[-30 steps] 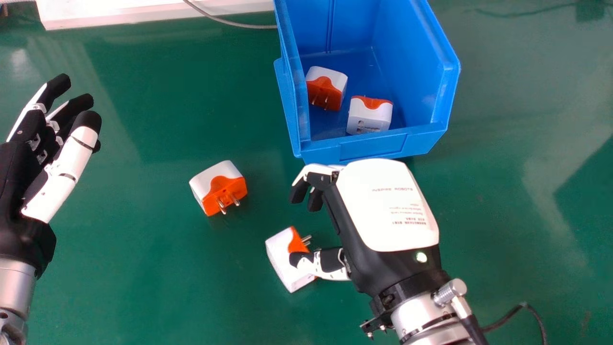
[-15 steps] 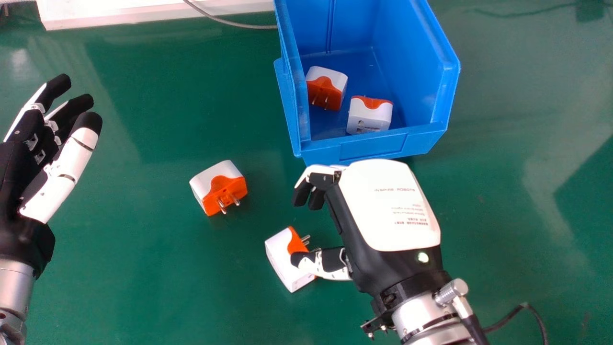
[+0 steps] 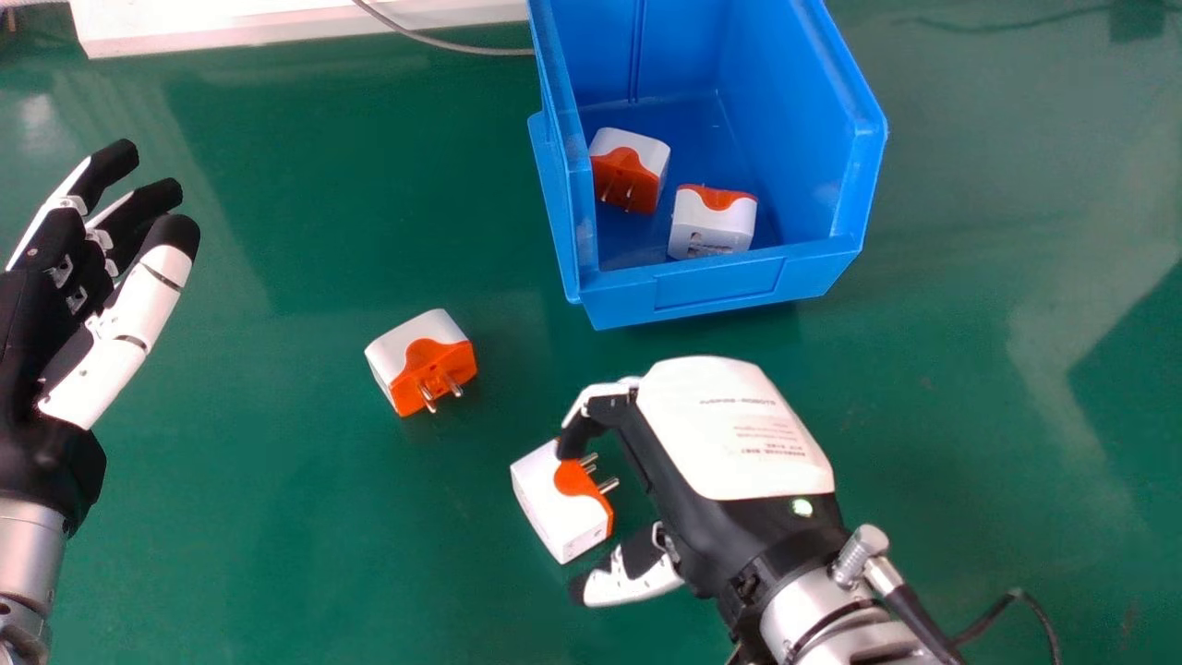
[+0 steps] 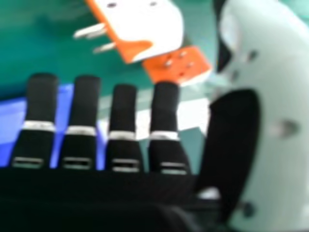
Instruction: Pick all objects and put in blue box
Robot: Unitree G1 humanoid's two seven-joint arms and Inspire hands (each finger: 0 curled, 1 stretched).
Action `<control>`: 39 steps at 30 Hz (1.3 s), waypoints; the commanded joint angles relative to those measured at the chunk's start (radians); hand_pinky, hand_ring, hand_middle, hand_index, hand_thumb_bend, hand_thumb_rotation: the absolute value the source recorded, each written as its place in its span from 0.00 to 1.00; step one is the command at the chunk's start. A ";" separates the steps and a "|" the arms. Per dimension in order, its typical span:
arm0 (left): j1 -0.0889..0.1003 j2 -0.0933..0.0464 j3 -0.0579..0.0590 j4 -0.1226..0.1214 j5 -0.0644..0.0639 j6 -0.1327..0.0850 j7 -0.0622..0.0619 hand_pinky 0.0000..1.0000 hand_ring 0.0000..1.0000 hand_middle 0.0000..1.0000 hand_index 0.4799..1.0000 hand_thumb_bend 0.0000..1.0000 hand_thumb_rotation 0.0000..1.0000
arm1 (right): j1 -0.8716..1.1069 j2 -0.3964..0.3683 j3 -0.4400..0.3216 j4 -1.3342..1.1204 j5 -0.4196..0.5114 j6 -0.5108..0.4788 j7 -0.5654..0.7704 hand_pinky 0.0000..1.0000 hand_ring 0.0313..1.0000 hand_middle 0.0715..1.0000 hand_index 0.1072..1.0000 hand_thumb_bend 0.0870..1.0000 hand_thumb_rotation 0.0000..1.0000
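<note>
The plug point(image 3: 549, 513) lies unmoved on the surface point(image 3: 323, 554), between the fingers and thumb of our right hand point(image 3: 734, 434). We have drawn that hand back from the box point(image 3: 720, 282), and its thumb, over the plug earlier, is clear now. The hand is open, fingers loosely bent, holding nothing, so we likely have room to close on the plug. Well left of it waits our left hand point(image 3: 120, 323), relaxed and empty.

Beyond the fingers point(image 4: 164, 108) show a near adapter point(image 4: 149, 24), a farther adapter point(image 4: 176, 65) and the blue box point(image 4: 9, 121).
</note>
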 commanded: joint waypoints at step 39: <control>0.026 -0.007 -0.002 -0.056 -0.025 -0.007 0.014 0.83 0.89 0.86 0.79 0.39 0.42 | -0.297 -0.174 -0.103 0.257 0.175 -0.398 0.024 0.66 0.80 0.83 0.74 0.47 0.00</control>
